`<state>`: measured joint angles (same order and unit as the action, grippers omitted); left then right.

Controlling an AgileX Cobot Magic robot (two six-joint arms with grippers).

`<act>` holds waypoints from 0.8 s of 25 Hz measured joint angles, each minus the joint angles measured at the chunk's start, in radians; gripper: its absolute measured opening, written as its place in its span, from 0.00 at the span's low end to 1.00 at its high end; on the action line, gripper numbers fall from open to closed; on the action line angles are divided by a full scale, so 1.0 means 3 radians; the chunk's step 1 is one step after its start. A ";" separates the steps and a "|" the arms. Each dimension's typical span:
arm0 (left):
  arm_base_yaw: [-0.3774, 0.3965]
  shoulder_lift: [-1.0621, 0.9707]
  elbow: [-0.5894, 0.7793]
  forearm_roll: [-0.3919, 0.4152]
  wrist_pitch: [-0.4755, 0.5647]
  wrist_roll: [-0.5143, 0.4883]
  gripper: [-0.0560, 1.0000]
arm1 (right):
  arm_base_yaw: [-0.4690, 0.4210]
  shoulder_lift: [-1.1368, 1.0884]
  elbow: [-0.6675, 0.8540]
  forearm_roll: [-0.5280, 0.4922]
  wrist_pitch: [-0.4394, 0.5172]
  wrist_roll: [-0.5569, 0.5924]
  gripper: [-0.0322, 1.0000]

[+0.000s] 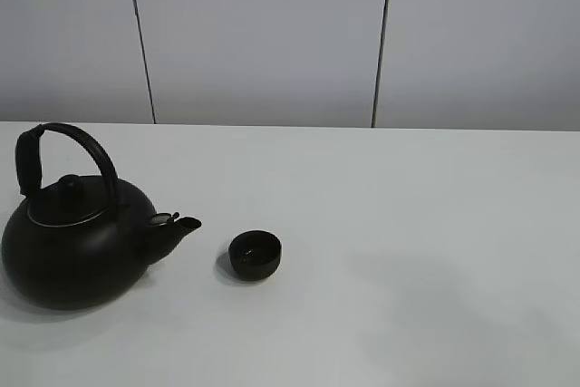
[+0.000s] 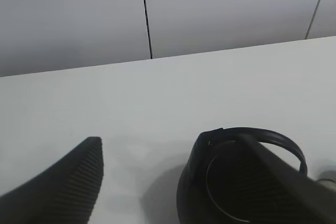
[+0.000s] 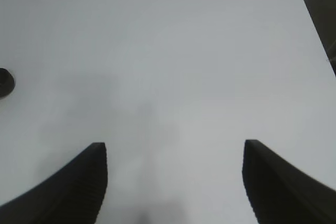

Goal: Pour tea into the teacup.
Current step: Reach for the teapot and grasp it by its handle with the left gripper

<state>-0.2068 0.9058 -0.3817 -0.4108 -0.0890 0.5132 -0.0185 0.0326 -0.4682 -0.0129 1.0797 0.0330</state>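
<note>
The big black kettle (image 1: 77, 242) with arched handle (image 1: 77, 138) stands at the left of the white table, its spout (image 1: 181, 224) pointing right at the teacup. The teacup (image 1: 255, 254) is small, low and matte black, just right of the spout. Neither gripper shows in the exterior high view. In the left wrist view my left gripper (image 2: 178, 179) is open, off to the left of the kettle (image 2: 197, 198); one finger (image 2: 283, 182) overlaps the kettle's handle in the picture, the other finger (image 2: 79, 182) is over bare table. My right gripper (image 3: 173, 177) is open and empty over bare table, with the teacup's edge (image 3: 5, 82) off to one side.
The white table (image 1: 408, 224) runs back to a grey panelled wall (image 1: 272, 33). The table's far corner and edge show in the right wrist view (image 3: 310, 19).
</note>
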 joint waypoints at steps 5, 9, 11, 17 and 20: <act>0.0000 0.0226 0.0273 0.1025 -0.0527 -0.1159 0.53 | 0.0000 0.0000 0.0000 0.0000 0.0000 0.0000 0.51; 0.0000 0.0775 0.0323 0.1466 -0.0917 -0.1711 0.53 | 0.0000 0.0000 0.0000 0.0000 0.0000 0.0000 0.51; 0.0033 0.1084 0.0331 0.1638 -0.1134 -0.1852 0.53 | 0.0000 0.0000 0.0000 0.0003 0.0000 0.0000 0.51; 0.0533 0.1667 0.0401 0.2480 -0.2040 -0.2493 0.53 | 0.0000 0.0000 0.0000 0.0003 0.0000 0.0000 0.51; 0.0803 0.1873 0.0409 0.3063 -0.2412 -0.2739 0.53 | 0.0000 0.0000 0.0000 0.0003 0.0000 0.0000 0.51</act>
<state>0.0341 1.4675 -0.2591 0.5081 -0.8127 -0.3085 -0.0185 0.0326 -0.4682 -0.0121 1.0797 0.0330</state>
